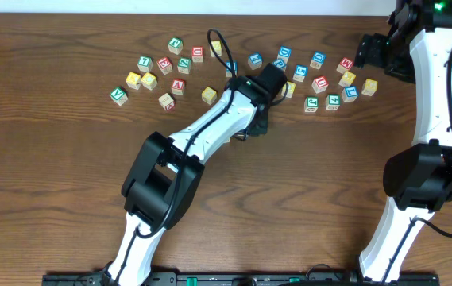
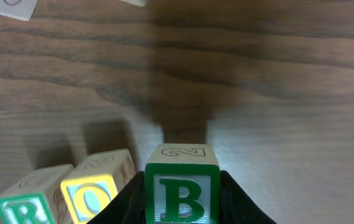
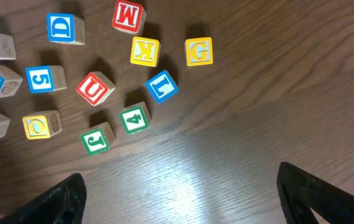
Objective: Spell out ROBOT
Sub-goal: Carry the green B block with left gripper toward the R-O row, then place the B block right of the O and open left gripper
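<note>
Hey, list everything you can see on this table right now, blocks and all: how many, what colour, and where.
B cube: one, green letter, between the left claw's fingers
R cube: one, green letter, left end of the row
O cube: one, yellow face, between R and B
Second O cube: one, yellow face, loose among scattered cubes
Other loose cubes: roughly two dozen, red, blue, green, yellow, scattered across the table's far half
Table: one, brown wood
Arms: two, white and black
Left claw: black, shut on the B cube
Right claw: black, open, over bare wood
</note>
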You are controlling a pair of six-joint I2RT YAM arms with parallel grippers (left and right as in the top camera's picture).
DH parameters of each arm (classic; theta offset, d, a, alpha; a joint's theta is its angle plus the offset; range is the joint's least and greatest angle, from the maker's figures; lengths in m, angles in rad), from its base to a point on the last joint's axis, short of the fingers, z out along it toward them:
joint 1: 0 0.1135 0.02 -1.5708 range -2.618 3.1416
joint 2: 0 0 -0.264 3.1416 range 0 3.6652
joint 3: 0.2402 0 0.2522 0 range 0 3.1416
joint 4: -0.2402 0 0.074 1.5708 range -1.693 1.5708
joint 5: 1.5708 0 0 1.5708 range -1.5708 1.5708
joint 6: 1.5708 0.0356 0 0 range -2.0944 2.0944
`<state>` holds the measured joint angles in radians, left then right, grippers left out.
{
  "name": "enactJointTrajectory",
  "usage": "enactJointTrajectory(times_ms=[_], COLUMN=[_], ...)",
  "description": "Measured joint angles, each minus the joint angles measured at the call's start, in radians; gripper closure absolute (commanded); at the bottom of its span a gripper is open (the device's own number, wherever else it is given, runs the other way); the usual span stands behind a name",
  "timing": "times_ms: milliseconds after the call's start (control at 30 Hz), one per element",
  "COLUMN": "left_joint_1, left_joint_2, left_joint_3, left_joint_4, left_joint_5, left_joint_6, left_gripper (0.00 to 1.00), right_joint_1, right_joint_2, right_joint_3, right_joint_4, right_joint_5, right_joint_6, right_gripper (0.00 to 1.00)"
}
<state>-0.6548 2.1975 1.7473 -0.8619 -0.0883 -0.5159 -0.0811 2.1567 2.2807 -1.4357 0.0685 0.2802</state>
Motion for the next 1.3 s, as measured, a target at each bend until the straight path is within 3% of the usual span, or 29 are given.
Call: enactJointTrajectory(times_ms=[567,767,1300], left_joint_1=[0.017,0.017,0.022], left_joint_2=[0.01,0.01,0.004], left_joint_3=[-0.038,-0.038,-0.029], left_joint_4=[0.008,0.006,-0.028], left_joint_5=[-0.014,-0.007,0.001], left_joint_6=[-0.067,-0.079,-0.057], left_gripper=[0.72,0.55,0.55], right_joint_1=[0.0,0.0,0.0], right_joint_2=[0.0,0.0,0.0], right_joint_3=[0.0,0.0,0.0], right_joint_4=[-0.014,-0.019,-0.02], right_joint_5=[0.0,0.0,0.0], right_joint_6=[0.0,0.0,0.0], right_gripper=[0.07,0.07,0.05])
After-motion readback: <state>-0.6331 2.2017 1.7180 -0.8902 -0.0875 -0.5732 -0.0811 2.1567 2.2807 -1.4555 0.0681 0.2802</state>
